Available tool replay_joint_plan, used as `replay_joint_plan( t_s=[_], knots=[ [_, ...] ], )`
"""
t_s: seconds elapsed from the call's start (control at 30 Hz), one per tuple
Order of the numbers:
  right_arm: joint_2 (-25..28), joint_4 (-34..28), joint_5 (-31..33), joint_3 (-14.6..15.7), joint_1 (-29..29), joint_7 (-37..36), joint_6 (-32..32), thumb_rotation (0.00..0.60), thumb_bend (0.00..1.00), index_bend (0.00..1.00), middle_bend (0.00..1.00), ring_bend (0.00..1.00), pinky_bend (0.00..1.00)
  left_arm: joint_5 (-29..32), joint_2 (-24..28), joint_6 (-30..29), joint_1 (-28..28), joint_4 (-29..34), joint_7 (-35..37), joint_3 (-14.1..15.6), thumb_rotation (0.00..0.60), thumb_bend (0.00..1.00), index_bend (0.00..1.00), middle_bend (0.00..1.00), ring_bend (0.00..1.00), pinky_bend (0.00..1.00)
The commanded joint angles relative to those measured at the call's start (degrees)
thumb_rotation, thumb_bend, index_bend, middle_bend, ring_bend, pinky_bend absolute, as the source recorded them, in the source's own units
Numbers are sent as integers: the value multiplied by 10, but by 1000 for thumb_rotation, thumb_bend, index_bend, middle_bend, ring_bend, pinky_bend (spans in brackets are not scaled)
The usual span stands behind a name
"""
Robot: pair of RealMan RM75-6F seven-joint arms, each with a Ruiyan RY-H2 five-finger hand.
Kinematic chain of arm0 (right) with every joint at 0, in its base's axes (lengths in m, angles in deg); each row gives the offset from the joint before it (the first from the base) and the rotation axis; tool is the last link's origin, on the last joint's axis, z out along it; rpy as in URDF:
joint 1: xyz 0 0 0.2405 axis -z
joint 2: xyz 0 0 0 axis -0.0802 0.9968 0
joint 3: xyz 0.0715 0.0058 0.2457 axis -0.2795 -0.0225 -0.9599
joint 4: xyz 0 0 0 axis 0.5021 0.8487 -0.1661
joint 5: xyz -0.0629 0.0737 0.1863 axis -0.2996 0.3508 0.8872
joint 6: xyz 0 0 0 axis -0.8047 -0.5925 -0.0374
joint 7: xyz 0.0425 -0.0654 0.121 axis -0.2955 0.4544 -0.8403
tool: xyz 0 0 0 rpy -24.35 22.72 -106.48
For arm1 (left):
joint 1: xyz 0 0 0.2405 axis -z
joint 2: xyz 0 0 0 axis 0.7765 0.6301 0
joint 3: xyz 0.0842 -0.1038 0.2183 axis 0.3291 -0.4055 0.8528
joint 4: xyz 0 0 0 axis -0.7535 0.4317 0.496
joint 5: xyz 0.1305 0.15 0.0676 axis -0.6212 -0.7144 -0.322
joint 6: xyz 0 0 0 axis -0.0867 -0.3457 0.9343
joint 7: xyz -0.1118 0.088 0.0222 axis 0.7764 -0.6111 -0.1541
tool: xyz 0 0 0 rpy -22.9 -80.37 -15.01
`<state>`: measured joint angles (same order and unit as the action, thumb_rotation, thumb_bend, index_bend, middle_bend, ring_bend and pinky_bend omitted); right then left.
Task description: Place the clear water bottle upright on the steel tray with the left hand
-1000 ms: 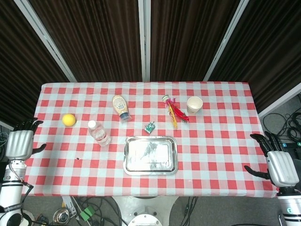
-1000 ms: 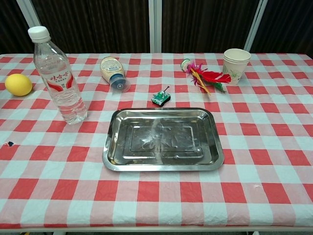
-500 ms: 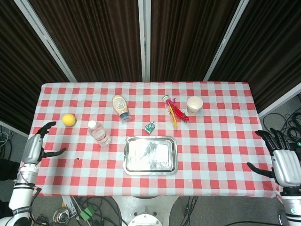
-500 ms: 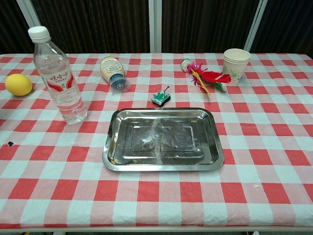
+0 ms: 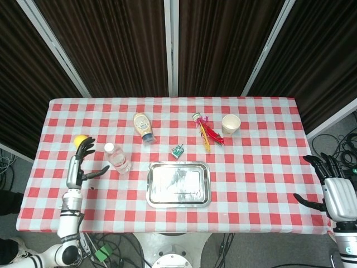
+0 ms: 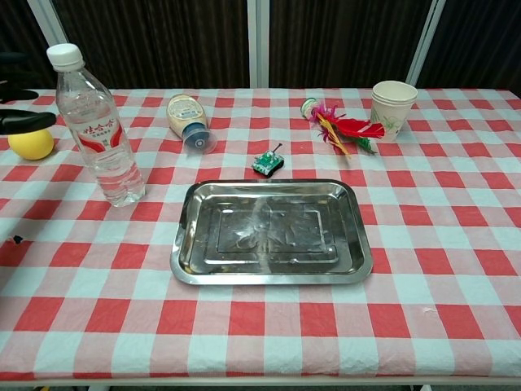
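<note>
With the left robot hand (image 5: 78,164) spread empty just left of the clear water bottle (image 5: 117,158), a clumsy sideways reach could topple that bottle toward the steel tray (image 5: 178,183).

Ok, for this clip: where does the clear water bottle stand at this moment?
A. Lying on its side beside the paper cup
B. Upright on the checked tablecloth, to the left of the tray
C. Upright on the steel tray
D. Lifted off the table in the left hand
B: the clear water bottle stands upright on the checked tablecloth, left of the empty steel tray, while the left hand is open beside it, not touching it.
</note>
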<state>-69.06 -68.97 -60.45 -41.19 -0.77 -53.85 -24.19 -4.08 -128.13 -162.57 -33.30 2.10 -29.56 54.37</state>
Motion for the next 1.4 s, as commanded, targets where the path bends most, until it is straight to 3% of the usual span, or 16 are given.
replay_joint_plan(
  t_s=[0.03,0.2,0.63,1.1,1.23,1.4],
  knots=[
    [0,1,1,0,0,-1,1,600,45,163,155,0,44,-2,-32,-4,17,-32,13,-10,600,32,188,249,192,236],
    [-1,3,7,-2,-3,-1,7,600,44,163,155,0,44,-4,-56,5,28,-57,35,-12,600,32,187,247,192,236],
    [-6,12,25,-4,-7,-1,21,600,45,163,155,0,44,-39,-95,31,40,-99,74,32,600,31,187,255,192,251],
    [-5,16,38,-8,-11,-3,29,600,45,163,155,0,44,8,-126,30,65,-127,27,-27,600,193,489,564,437,502],
    [-6,16,39,-8,-11,-3,30,600,45,163,155,0,44,6,-117,23,66,-112,14,-34,600,212,580,600,480,540],
    [-6,16,37,-8,-10,-4,27,600,45,163,155,0,44,-5,-91,10,73,-61,-9,-49,600,218,619,630,512,566]
  ],
)
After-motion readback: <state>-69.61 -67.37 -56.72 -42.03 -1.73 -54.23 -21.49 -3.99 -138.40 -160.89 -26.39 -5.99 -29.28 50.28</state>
